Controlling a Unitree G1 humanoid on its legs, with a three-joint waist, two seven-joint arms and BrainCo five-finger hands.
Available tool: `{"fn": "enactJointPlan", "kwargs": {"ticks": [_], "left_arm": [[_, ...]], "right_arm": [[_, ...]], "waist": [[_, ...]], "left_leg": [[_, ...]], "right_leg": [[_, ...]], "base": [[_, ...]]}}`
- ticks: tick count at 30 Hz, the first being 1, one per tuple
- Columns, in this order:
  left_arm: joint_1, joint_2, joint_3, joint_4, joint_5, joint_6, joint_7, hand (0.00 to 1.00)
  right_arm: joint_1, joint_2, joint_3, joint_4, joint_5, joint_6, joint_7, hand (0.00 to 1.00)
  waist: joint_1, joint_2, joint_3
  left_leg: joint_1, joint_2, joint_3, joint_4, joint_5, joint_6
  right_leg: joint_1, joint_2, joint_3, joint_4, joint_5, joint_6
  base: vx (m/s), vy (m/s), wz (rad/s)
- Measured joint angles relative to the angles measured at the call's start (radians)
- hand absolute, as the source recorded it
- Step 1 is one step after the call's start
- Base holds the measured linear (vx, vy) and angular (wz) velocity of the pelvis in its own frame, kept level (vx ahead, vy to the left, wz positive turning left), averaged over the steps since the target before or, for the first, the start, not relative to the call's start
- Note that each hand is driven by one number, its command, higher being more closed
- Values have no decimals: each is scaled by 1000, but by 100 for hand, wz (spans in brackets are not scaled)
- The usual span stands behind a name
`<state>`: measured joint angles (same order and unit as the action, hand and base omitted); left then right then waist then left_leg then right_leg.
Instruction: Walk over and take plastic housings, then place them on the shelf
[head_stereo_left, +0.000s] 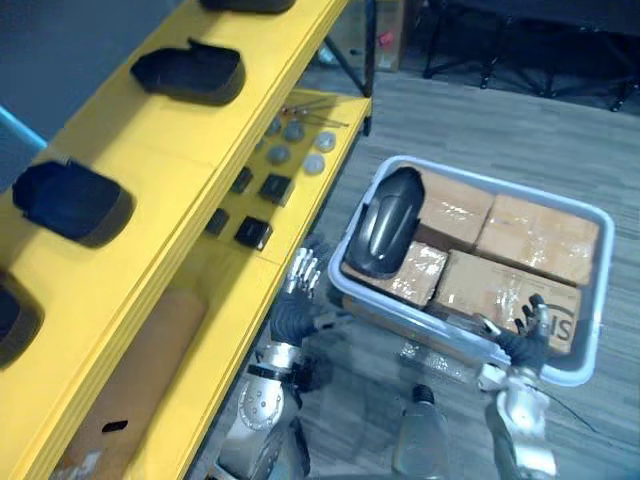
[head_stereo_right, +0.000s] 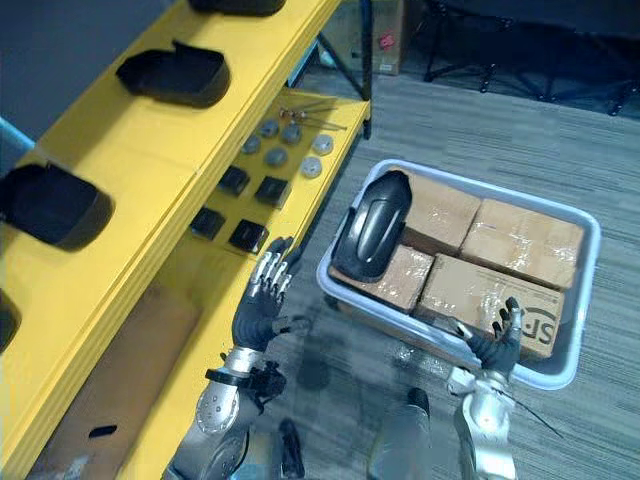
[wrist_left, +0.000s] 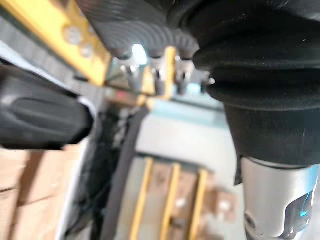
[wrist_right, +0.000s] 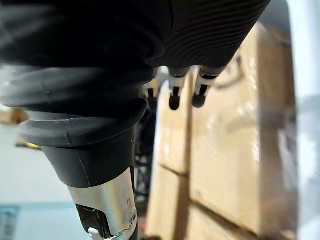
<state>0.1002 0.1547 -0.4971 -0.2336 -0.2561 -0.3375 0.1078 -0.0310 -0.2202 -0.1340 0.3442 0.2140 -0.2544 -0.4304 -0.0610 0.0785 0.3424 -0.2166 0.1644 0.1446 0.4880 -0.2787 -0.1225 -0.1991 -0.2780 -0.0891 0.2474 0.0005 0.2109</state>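
A black plastic housing (head_stereo_left: 386, 221) lies in a pale blue-grey bin (head_stereo_left: 598, 300), resting on taped cardboard boxes (head_stereo_left: 530, 236) at the bin's left end. The same housing (wrist_left: 40, 115) appears in the left wrist view. My left hand (head_stereo_left: 297, 295) is open with straight fingers, just outside the bin's left wall and below the housing. Over the bin's near rim my right hand (head_stereo_left: 525, 335) is open, above a box; its fingertips (wrist_right: 185, 95) hang before the cardboard (wrist_right: 225, 165). On the yellow shelf's top board (head_stereo_left: 150, 150) lie several more black housings (head_stereo_left: 190, 72).
The lower yellow shelf board (head_stereo_left: 300, 215) holds small black blocks (head_stereo_left: 274, 187), grey round discs (head_stereo_left: 296, 131) and thin rods. A brown cardboard sheet (head_stereo_left: 140, 370) lies on it nearer me. Dark stand legs (head_stereo_left: 490, 60) cross the grey floor at the back.
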Motion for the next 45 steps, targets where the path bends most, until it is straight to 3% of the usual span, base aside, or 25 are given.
{"fn": "enactJointPlan", "kwargs": {"ticks": [3,6,11,25,28,32,33,36,40,45], "left_arm": [[-42,15,-10,-29,3,35,23,0],[-75,32,-17,-28,3,61,45,0],[-74,28,-16,18,0,72,43,0],[-79,-14,-39,153,-6,89,45,0],[-81,-14,-49,179,-10,91,57,0],[-89,-18,-78,213,-22,95,84,0],[-96,-24,-79,224,-22,97,90,0],[-122,-26,-98,252,-23,100,119,0],[-137,-22,-95,275,-53,101,155,0],[-164,-8,-56,272,-66,100,168,0]], "right_arm": [[-202,-65,-5,159,9,24,-29,0],[-388,-120,-14,312,49,40,-67,0],[-580,-222,-20,427,90,84,-133,0],[-819,-412,10,768,207,238,-183,0],[-860,-440,11,809,228,265,-179,0],[-900,-485,12,896,243,301,-146,0],[-919,-510,11,920,244,308,-126,100],[-966,-563,11,937,244,320,-83,100],[-972,-624,10,939,273,353,-60,100],[-968,-670,10,922,304,455,43,100]], "waist": [[31,9,41],[72,18,56],[140,32,63],[217,63,121],[219,77,128],[257,77,128],[270,82,129],[276,116,147],[297,116,147],[300,105,154]], "left_leg": [[-112,-6,-36,92,-24,23],[-201,-17,-80,144,-28,29],[-276,-23,-124,183,-24,34],[-341,-31,-173,207,-15,39],[-354,-36,-188,217,-15,39],[-367,-36,-191,220,-14,40],[-378,-37,-194,222,-12,41],[-411,-44,-216,241,-11,42],[-449,-44,-218,254,-9,45],[-462,-33,-224,257,-8,43]], "right_leg": [[12,1,-46,-119,94,-7],[7,3,-86,-179,140,-15],[-10,9,-129,-190,156,-2],[-29,13,-192,-187,162,8],[-28,13,-208,-183,162,8],[-39,13,-212,-179,162,8],[-50,12,-214,-173,162,8],[-59,11,-239,-166,162,9],[-91,11,-240,-162,167,15],[-98,20,-253,-161,169,12]], "base": [[-156,163,17],[-137,148,35],[-44,60,24],[-25,10,8],[-36,11,12],[-47,6,3],[-60,5,5],[-71,14,15],[-64,6,1],[-61,-33,-1]]}}
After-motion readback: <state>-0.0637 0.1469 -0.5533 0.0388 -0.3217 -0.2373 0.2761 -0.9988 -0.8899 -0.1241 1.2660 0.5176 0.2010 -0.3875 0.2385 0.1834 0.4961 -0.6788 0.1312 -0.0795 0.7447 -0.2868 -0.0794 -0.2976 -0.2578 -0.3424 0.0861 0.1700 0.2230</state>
